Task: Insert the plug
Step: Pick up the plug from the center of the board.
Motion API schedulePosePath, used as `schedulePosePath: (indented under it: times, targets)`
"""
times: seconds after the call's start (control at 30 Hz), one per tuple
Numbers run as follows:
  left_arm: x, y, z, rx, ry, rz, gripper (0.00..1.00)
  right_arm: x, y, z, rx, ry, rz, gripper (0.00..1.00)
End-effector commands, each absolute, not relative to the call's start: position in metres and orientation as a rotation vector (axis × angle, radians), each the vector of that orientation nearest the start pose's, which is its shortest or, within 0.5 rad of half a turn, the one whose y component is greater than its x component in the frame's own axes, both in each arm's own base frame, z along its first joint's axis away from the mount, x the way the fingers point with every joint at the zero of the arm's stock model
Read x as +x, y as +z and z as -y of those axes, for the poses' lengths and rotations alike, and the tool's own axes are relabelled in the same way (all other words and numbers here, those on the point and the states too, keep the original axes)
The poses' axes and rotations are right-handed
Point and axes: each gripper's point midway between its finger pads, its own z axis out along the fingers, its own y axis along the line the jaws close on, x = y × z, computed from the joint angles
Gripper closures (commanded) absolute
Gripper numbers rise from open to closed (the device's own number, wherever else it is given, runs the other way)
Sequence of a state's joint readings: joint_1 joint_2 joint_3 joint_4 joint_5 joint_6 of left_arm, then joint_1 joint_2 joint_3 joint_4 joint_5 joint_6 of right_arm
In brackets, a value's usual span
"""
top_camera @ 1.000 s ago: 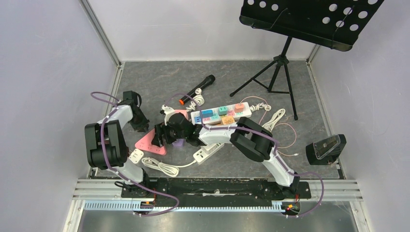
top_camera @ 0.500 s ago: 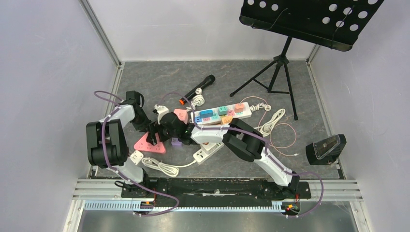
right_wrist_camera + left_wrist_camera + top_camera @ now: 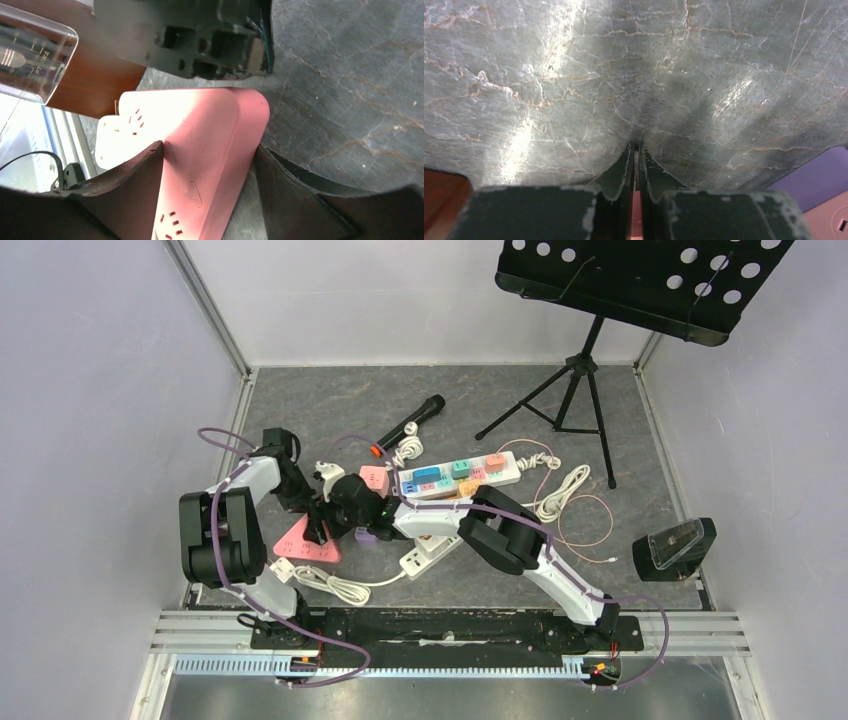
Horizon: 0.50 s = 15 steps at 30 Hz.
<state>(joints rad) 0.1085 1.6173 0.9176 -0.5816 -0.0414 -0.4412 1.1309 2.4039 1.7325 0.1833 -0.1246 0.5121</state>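
A pink triangular power strip [image 3: 305,545] lies on the grey table at the left. My right gripper [image 3: 210,147] straddles one corner of the pink power strip [image 3: 210,130], with a finger touching each side of it. My left gripper [image 3: 636,145] is shut, its tips down on the bare table just behind the strip. Its black body [image 3: 200,40] shows in the right wrist view. Both grippers [image 3: 320,515] meet at the strip's far corner. A white plug [image 3: 283,565] on a white cord [image 3: 335,587] lies loose by the strip's front corner, held by nothing.
A white power strip [image 3: 430,555] lies under my right arm. A strip with coloured sockets [image 3: 455,472], a black microphone [image 3: 410,425], coiled white cables [image 3: 565,485], a music stand [image 3: 570,410] and a black box [image 3: 675,545] stand further back and right. A purple block [image 3: 365,535] lies by the pink strip.
My left gripper has edged right at the pink strip's far corner and closed fully. My right gripper has slid left onto that corner, widening briefly and then narrowing onto it.
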Motion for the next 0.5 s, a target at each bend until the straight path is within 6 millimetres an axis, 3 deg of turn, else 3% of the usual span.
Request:
schedulePosePath:
  times: [0.0,0.1,0.2,0.33,0.47]
  targets:
    - [0.3,0.037,-0.018,-0.803,-0.035,-2.684,0.89,0.22,0.056,-0.593,-0.791,1.183,-2.113,0.4]
    - [0.304,0.045,-0.018,-0.803,-0.039,-2.659,0.89,0.223,0.068,-0.588,-0.74,1.224,-2.105,0.53]
    - [0.306,0.051,-0.02,-0.801,-0.036,-2.641,0.89,0.222,0.08,-0.587,-0.714,1.301,-2.085,0.77]
    - [0.307,0.06,-0.022,-0.793,-0.022,-2.625,0.9,0.22,0.09,-0.586,-0.708,1.375,-2.063,0.97]
    - [0.31,0.072,-0.025,-0.787,-0.013,-2.59,0.9,0.22,0.095,-0.582,-0.706,1.375,-2.03,1.0]
